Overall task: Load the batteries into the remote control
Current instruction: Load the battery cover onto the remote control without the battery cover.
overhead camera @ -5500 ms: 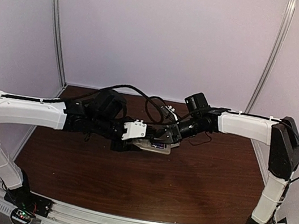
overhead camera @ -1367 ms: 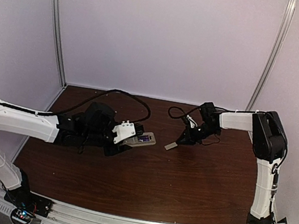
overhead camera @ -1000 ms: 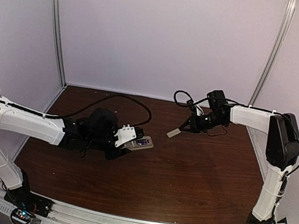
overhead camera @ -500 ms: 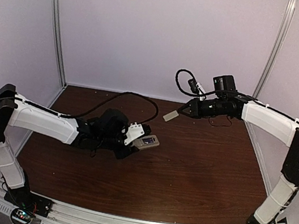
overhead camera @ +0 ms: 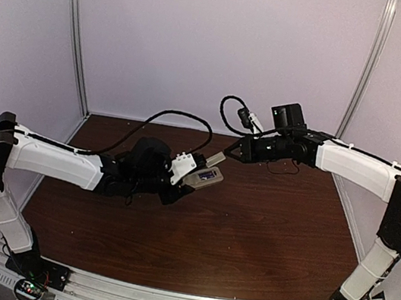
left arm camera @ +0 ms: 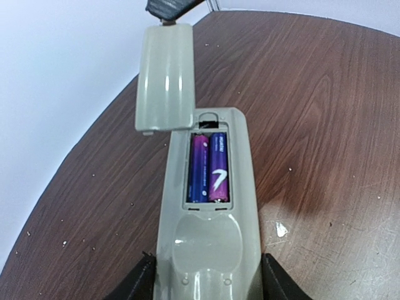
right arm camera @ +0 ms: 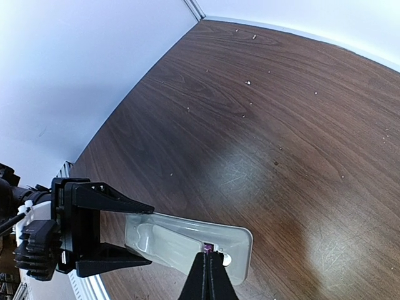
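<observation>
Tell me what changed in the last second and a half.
The right gripper carried the cover up and left, to the far end of the remote. The left gripper shifted the remote right, toward it. Both grips held, and the batteries stayed in the remote.

I count one remote control (left arm camera: 209,237), back side up, its battery compartment uncovered. Inside that compartment I count two batteries (left arm camera: 217,169), purple, lying side by side. One cover piece (left arm camera: 164,84), pale beige, is just past the compartment end of the remote. I count two robot arms: the left arm (overhead camera: 52,160) to the left of the remote and the right arm (overhead camera: 352,164) to its right. That makes two grippers: the left gripper (overhead camera: 188,175) at the remote, the right gripper (overhead camera: 232,151) just beyond it. There is one table (overhead camera: 264,230) beneath the remote, and two metal posts (overhead camera: 78,29) stand behind it.
</observation>
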You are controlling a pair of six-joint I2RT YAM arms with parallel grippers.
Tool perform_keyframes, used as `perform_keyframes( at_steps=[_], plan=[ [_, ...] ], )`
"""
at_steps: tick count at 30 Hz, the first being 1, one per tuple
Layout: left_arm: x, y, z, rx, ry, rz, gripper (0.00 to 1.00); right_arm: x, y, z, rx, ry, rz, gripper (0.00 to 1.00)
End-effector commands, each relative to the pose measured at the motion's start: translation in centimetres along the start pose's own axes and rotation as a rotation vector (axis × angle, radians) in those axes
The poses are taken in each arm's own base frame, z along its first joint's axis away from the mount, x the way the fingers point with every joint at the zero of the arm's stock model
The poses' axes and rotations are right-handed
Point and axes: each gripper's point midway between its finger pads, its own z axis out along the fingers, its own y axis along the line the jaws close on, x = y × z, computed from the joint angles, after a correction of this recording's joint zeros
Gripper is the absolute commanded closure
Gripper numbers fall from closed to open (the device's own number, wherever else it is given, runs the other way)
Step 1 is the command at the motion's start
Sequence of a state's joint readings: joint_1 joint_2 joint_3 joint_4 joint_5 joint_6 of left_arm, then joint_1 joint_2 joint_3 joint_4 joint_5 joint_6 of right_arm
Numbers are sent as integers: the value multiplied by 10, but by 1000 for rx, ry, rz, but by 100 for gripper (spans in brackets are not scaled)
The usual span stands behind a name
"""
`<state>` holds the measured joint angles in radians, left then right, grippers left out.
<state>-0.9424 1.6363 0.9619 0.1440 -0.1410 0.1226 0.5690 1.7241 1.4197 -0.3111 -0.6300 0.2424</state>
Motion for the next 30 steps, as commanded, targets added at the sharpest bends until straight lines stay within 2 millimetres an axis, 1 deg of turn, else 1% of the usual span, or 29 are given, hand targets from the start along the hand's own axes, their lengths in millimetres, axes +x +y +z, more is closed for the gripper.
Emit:
perform_keyframes(
  at_steps=[1, 7, 17, 22, 30],
  plan=[
    [-45, 15, -14, -35, -145, -34, 100, 1, -1, 6, 31, -13, -6, 100],
    [-50, 17, -17, -37, -162, -32, 100, 4, 0, 12, 30, -1, -11, 100],
    [-53, 18, -20, -42, -172, -38, 100, 13, 7, 18, 17, 23, -22, 100],
    [-53, 20, -20, -48, -171, -39, 100, 15, 10, 19, 13, 27, -28, 100],
    [-52, 21, -21, -59, -171, -41, 100, 17, 9, 17, 24, 30, -36, 100]
  ],
)
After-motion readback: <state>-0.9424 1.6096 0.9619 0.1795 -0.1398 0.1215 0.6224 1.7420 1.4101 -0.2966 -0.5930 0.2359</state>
